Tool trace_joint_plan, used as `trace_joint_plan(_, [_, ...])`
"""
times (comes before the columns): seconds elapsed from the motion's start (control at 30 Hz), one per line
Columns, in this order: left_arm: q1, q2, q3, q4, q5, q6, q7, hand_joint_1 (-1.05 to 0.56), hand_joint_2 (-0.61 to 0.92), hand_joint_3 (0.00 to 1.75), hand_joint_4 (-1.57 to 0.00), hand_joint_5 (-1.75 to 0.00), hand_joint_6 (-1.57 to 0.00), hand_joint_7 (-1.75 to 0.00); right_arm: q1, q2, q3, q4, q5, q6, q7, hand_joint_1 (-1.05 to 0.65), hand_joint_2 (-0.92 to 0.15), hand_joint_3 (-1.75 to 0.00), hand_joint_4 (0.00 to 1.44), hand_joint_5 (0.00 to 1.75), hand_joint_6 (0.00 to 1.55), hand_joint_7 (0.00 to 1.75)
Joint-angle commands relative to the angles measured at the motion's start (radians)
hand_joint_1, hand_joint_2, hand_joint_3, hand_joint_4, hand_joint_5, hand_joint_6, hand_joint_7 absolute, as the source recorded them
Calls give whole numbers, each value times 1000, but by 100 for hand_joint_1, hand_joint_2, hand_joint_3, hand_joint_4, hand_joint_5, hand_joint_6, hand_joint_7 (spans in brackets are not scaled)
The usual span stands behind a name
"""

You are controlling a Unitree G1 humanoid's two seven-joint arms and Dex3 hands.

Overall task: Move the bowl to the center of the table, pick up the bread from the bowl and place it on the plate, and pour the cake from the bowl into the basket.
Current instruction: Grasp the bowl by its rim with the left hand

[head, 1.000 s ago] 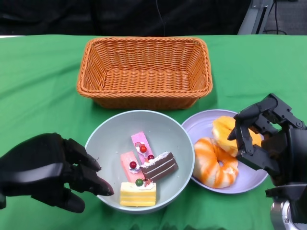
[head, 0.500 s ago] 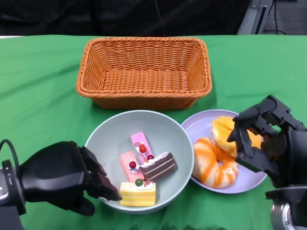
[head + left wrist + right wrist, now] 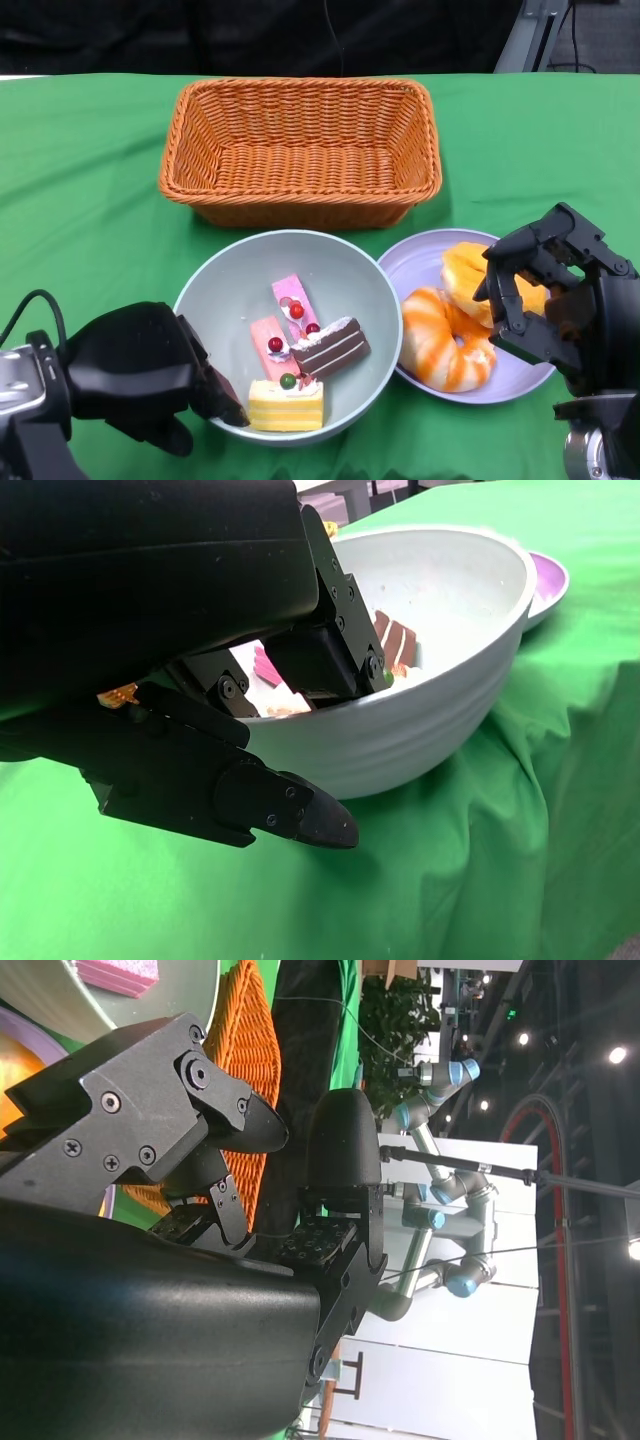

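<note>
The pale green bowl [image 3: 230,290] stands in the middle, holding several cake pieces [image 3: 300,350]. My left hand [image 3: 140,375] is at its near-left rim. In the left wrist view the fingers [image 3: 340,650] reach over the rim of the bowl [image 3: 430,700] while the thumb lies outside under the wall, with a small gap showing. Two breads [image 3: 450,340] lie on the purple plate [image 3: 420,262] to the right. My right hand [image 3: 555,290] hovers over the plate's right side, its fingers bent but apart, holding nothing.
The orange wicker basket [image 3: 300,88] stands just behind the bowl and nothing shows inside it. Green cloth [image 3: 80,200] covers the table. The plate touches the bowl's right side. In the right wrist view the basket [image 3: 245,1020] shows past my right hand [image 3: 150,1160].
My left hand has moved down, from beside the bowl to its rim, with fingers now over the edge. The right hand has barely moved.
</note>
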Motion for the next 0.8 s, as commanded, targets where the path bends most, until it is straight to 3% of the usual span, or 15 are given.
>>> trace_joint_plan(0.03, [-10,25,-35,20,-3,19,-5,-51,92,3,-99,-3,-93,0,5,2,-4,0,-19,-17,-20,-5,-52,-110,75,162,70,128])
trace_joint_plan(0.27, [-24,7,-77,49,4,69,46,-53,92,13,-96,-1,-87,0,7,-1,-3,4,-29,-17,-25,-3,-51,-113,74,164,69,133])
trace_joint_plan(0.4, [-30,-7,-111,31,-5,135,-9,-54,92,20,-90,0,-81,0,12,5,-5,-1,-48,-18,-50,-5,-49,-112,75,163,69,131])
trace_joint_plan(0.8, [-77,-46,-189,42,-34,224,-102,-53,92,16,-92,-1,-84,-1,9,21,-6,2,-66,-24,-89,-5,-52,-109,73,164,69,127])
